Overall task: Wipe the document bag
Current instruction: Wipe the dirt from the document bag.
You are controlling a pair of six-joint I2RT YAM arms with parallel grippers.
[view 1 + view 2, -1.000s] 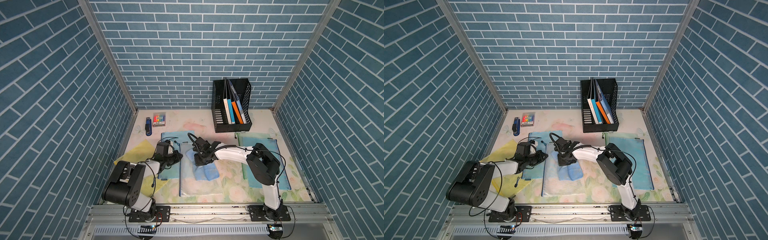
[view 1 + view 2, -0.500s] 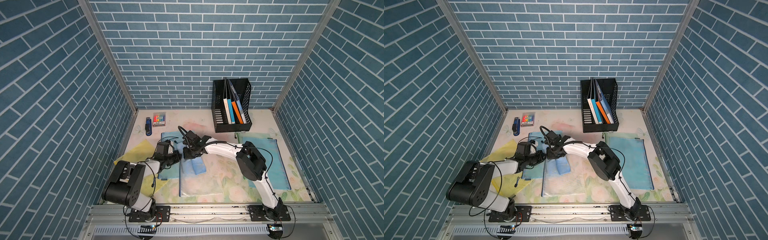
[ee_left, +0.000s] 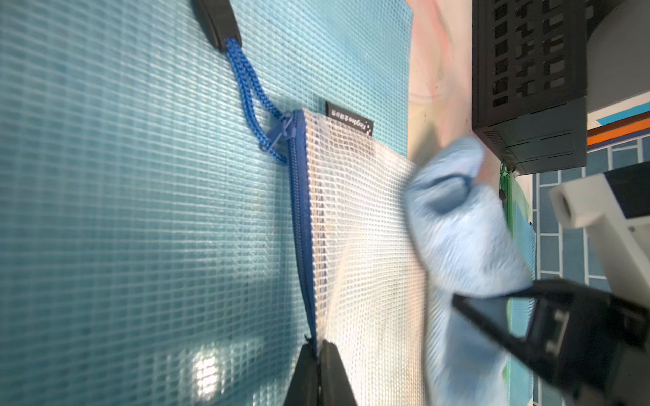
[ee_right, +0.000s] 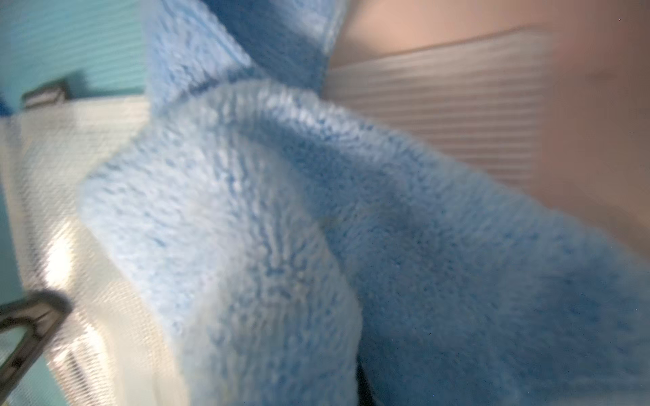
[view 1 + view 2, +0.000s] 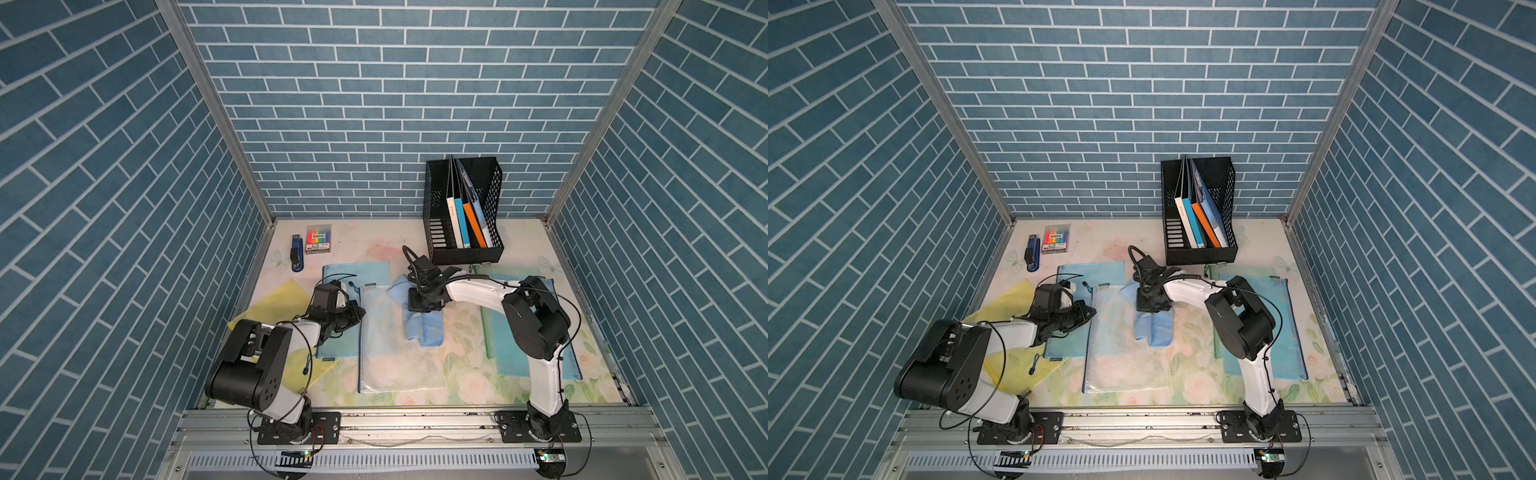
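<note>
1. The left gripper [image 3: 317, 355] is pinched shut on the zipper edge of the clear mesh document bag [image 5: 395, 357], pinning it to the desk [image 5: 465, 386].
2. The bag lies mid-desk, overlapping a blue bag [image 5: 353, 274].
3. The right gripper [image 5: 423, 306], closed on the blue cloth [image 5: 424, 332], presses it onto the bag's far right part. I judge that wiping is under way.
4. The next move calls for dragging the cloth back left across the far part.

Cloth [image 4: 316, 228] blurred, fills right wrist view; left tool [image 3: 318, 351] cut off by frame edge (only tips show).
</note>
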